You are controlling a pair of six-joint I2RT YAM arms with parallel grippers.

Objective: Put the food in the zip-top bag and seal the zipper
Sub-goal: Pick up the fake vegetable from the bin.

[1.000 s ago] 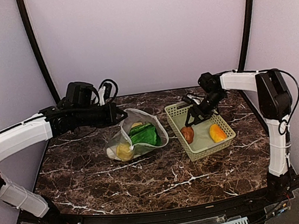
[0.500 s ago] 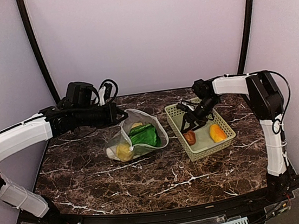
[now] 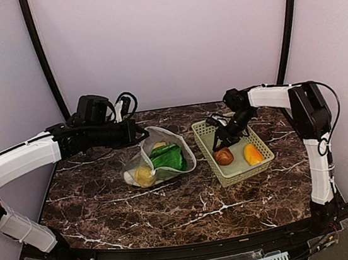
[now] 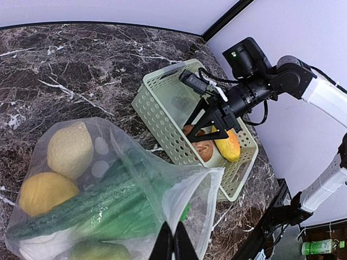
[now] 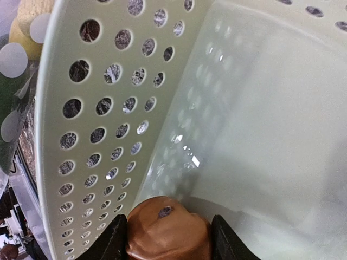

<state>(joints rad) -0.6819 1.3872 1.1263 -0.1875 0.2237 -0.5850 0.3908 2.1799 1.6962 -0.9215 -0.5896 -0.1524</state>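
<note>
Food [image 3: 167, 158] is lying in two places, and we are dealing with the part that is not yet bagged. Nearest the right wrist camera, the right gripper [image 5: 168, 241] is standing partly open over the brown piece [image 5: 165, 227], one finger on each flank and touching it. The gripper is already pinching it. The piece is resting on the floor of the basket [image 5: 70, 162], close to the perforated wall.

For a good pick, we are aiming to squeeze across the widest part. It is rounded and may well squirt out of a low or off-centre grip. We are also planning a straight lift before any sideways travel, so the fingers are not catching that wall. The orange piece [image 3: 252, 154] is waiting just beside it.

Farther left on the table [image 3: 171, 213], the zip-top bag [image 4: 200, 184] is already holding the cabbage [image 4: 108, 208], a yellow piece [image 4: 46, 192] and a pale piece [image 4: 69, 150]. The left gripper [image 4: 173, 245] is clamped fully on the bag's mouth edge, holding it raised and gaping toward the basket.

The frame is cutting off the bases of the right fingers and the brown piece's underside. We are not making out the zipper as distinct from the rim. A greenish lump at the bag's bottom is cropped.
</note>
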